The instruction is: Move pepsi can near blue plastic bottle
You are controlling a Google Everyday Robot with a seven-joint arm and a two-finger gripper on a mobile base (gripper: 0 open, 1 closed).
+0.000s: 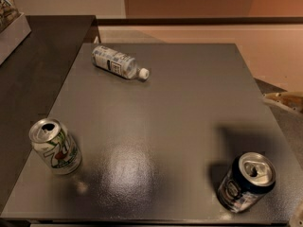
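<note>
Pepsi can [246, 182] stands upright on the table [189, 103], well apart from the bottle [118, 63], diagonally nearer and to its right; bottle lies on its side; can not yet grasped, whole transfer outstanding; gripper partly in view at the right edge, wide open.
</note>
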